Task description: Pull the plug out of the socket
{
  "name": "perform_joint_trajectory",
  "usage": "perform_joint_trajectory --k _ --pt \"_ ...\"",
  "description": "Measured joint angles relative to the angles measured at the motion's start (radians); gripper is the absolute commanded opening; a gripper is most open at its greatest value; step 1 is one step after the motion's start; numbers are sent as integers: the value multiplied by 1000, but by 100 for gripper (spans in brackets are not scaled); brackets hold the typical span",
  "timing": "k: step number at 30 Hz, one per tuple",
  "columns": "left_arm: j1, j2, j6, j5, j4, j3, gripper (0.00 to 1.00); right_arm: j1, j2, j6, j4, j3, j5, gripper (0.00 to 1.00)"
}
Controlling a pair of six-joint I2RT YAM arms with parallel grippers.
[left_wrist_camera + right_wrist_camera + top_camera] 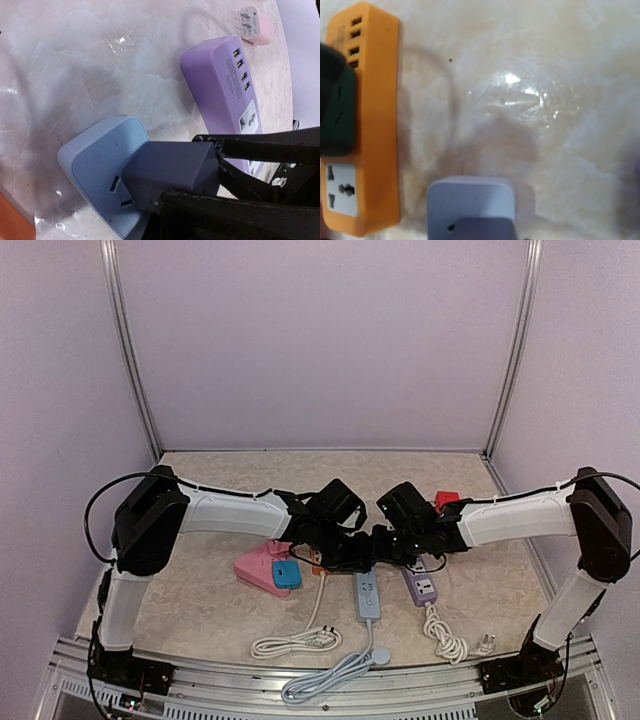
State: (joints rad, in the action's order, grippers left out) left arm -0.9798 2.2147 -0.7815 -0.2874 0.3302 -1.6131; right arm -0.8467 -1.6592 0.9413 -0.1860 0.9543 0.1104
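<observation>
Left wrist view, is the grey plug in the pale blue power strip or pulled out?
In. The plug sits flush against the power strip, no prongs showing; black fingers clamp it.

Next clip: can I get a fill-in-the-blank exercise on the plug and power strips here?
1. The right gripper has its jaws ___ on the grey-blue plug in the light blue power strip.
2. The purple power strip beside it has four ___ ports.
3. The orange power strip, with a dark plug in it, shows in the ___ wrist view.
Missing words: closed; USB; right.
</observation>
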Motion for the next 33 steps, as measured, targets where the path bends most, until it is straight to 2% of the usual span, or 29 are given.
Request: perform_joint_trajectory --k 9,16,22,26,33 --pt "0 2 -27 -13 -11 -3 0 -11 22 -5 -27 0 43 0" --pt "9 5 -37 -12 0 3 0 -16 154 -16 4 17 60 0" --pt "9 5 -35 -11 1 2 0 -3 170 -17 23 19 49 0" --pt "5 5 -14 9 39 -21 0 53 172 -40 24 19 16 1" --pt "-15 34 57 85 206 -142 0 231 173 -106 61 -7 -122 3"
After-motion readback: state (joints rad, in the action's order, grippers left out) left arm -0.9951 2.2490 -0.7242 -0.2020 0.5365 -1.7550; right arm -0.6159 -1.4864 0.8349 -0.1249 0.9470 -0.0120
